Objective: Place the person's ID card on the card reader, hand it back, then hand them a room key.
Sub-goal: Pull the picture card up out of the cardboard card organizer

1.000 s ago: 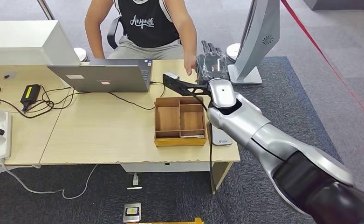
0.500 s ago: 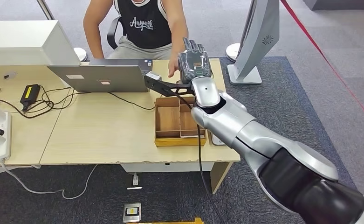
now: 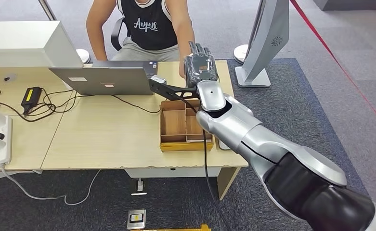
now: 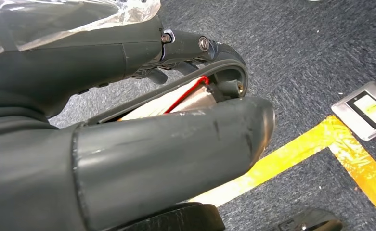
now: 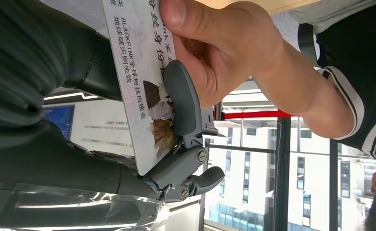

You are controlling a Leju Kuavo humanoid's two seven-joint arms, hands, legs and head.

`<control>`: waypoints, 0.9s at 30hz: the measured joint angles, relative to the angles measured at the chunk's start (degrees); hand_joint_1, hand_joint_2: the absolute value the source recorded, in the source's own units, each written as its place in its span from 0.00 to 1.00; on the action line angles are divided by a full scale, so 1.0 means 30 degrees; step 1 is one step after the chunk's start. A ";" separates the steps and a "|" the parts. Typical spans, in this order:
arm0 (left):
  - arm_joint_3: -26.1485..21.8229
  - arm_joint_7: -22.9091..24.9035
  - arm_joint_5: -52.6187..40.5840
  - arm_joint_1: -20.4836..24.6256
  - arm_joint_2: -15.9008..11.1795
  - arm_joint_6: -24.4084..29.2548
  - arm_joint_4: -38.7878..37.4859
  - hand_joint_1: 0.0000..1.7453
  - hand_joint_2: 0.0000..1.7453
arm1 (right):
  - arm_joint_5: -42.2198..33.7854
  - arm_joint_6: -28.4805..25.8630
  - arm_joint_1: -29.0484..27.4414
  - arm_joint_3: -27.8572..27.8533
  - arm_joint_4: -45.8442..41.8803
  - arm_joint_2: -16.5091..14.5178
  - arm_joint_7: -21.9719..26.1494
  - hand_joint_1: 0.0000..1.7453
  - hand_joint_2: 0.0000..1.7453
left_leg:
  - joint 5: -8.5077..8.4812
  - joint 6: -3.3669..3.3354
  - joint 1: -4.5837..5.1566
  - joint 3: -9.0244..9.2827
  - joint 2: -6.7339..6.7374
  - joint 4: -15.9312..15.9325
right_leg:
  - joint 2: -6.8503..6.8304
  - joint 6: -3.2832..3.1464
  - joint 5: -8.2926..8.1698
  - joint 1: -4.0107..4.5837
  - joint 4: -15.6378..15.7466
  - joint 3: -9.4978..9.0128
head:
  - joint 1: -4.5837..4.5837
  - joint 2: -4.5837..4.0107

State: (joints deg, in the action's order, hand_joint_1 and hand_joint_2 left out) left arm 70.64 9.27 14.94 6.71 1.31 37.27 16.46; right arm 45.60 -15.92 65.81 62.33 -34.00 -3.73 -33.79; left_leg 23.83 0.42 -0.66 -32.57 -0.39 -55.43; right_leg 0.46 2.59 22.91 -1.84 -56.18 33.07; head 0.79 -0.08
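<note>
Card [image 5: 142, 72] sits pinched by both the right robot hand [image 5: 176, 144] and the person's hand [image 5: 219, 53]; mistimed release drops it.

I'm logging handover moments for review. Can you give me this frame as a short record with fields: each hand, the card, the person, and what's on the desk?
right hand: raised over the desk's far edge toward the person, a finger lying across the ID card
ID card: white, printed; gripped by both the robot's hand and the person's hand
person's hand: thumb pressed on the card
left hand: hanging over the carpet; hold unclear
person: seated behind the desk
desk: carries a laptop and a wooden tray
</note>
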 joint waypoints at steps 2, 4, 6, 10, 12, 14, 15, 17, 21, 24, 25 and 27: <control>0.0000 0.0005 0.0033 -0.0008 0.0000 0.0000 0.0000 0.00 0.00 | -0.0007 -0.0020 -0.0003 0.0036 0.0095 -0.0015 0.0018 1.00 1.00 | 0.0000 0.0000 0.0000 0.0000 0.0000 0.0000 | 0.0000 0.0000 0.0000 0.0000 0.0000 0.0000 | 0.0000 0.0004; 0.0000 0.0005 0.0046 -0.0013 0.0000 0.0000 0.0000 0.00 0.00 | -0.0009 -0.0062 -0.0003 0.0062 0.0157 -0.0033 0.0022 1.00 1.00 | 0.0001 0.0000 0.0000 0.0000 0.0000 0.0000 | 0.0000 0.0000 0.0000 0.0000 0.0001 0.0001 | 0.0000 0.0004; -0.0002 0.0005 0.0047 -0.0014 0.0000 0.0000 0.0000 0.00 0.00 | -0.0007 -0.0100 -0.0003 0.0073 0.0204 -0.0055 0.0024 1.00 1.00 | 0.0002 0.0001 0.0000 0.0001 0.0000 0.0000 | 0.0000 0.0000 0.0001 0.0000 0.0001 0.0001 | 0.0000 0.0002; 0.0000 0.0005 0.0056 -0.0018 0.0000 0.0000 0.0000 0.00 0.00 | -0.0009 -0.0115 -0.0003 0.0098 0.0328 -0.0097 0.0037 0.31 1.00 | 0.0002 0.0001 -0.0001 0.0001 0.0000 0.0000 | 0.0000 -0.0001 0.0001 0.0001 0.0000 0.0002 | -0.0002 -0.0002; 0.0000 0.0005 0.0073 -0.0019 0.0000 0.0000 0.0000 0.00 0.00 | -0.0009 -0.0153 -0.0004 0.0100 0.0386 -0.0120 0.0035 0.00 0.75 | 0.0002 0.0001 -0.0001 0.0003 0.0002 0.0000 | 0.0000 -0.0001 0.0001 0.0001 0.0000 0.0002 | 0.0000 0.0000; -0.0002 0.0005 0.0084 -0.0017 0.0000 -0.0002 0.0000 0.00 0.00 | -0.0007 -0.0318 -0.0013 0.0104 0.0459 -0.0142 -0.0002 0.00 0.25 | 0.0002 0.0001 -0.0001 0.0005 0.0004 0.0000 | 0.0000 -0.0001 0.0001 0.0001 0.0001 0.0002 | 0.0000 0.0002; -0.0002 0.0007 0.0084 -0.0016 0.0000 -0.0004 0.0000 0.00 0.00 | -0.0006 -0.0439 -0.0018 0.0106 0.0496 -0.0146 -0.0029 0.00 0.00 | 0.0002 0.0001 -0.0001 0.0005 0.0005 0.0000 | 0.0000 -0.0001 0.0000 0.0001 0.0001 0.0001 | 0.0000 0.0002; 0.0000 0.0024 0.0080 -0.0014 0.0000 -0.0009 0.0000 0.00 0.00 | 0.0000 -0.0660 -0.0022 0.0106 0.0578 -0.0142 -0.0087 0.00 0.00 | 0.0001 0.0001 0.0000 0.0006 0.0005 0.0000 | 0.0001 -0.0002 -0.0002 0.0001 0.0002 0.0001 | 0.0000 -0.0002; -0.0002 0.0042 0.0053 -0.0005 0.0000 -0.0015 0.0000 0.00 0.00 | 0.0027 -0.0894 -0.0029 0.0106 0.0742 -0.0129 -0.0146 0.00 0.00 | 0.0000 0.0002 0.0000 0.0012 0.0008 -0.0001 | 0.0001 -0.0008 -0.0008 0.0000 0.0001 0.0000 | 0.0000 0.0000; 0.0000 0.0047 0.0044 -0.0003 0.0000 -0.0015 0.0000 0.00 0.00 | 0.0035 -0.0933 -0.0033 0.0106 0.0816 -0.0122 -0.0204 0.00 0.00 | 0.0000 0.0002 0.0000 0.0011 0.0011 -0.0002 | 0.0001 -0.0008 -0.0008 0.0001 0.0000 0.0001 | 0.0000 0.0000; -0.0002 0.0049 0.0044 -0.0001 0.0000 -0.0015 0.0000 0.00 0.00 | 0.0034 -0.0936 -0.0035 0.0106 0.0834 -0.0120 -0.0209 0.00 0.00 | 0.0001 0.0002 0.0000 0.0011 0.0011 -0.0001 | 0.0001 -0.0009 -0.0007 0.0001 0.0000 0.0001 | 0.0000 0.0000; -0.0005 0.0051 0.0044 0.0002 0.0000 -0.0015 0.0000 0.00 0.00 | 0.0038 -0.0944 -0.0035 0.0106 0.0885 -0.0120 -0.0213 0.00 0.00 | 0.0001 0.0002 0.0000 0.0010 0.0011 -0.0001 | 0.0001 -0.0009 -0.0006 0.0001 0.0000 0.0003 | 0.0000 0.0000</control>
State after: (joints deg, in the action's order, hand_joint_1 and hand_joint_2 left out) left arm 70.63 9.43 15.07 6.71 1.31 37.22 16.46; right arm 45.71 -18.75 65.71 62.64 -31.35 -4.09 -34.43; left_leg 23.84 0.42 -0.66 -32.54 -0.36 -55.43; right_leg 0.46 2.57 22.89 -1.84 -56.18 33.08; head 0.79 -0.08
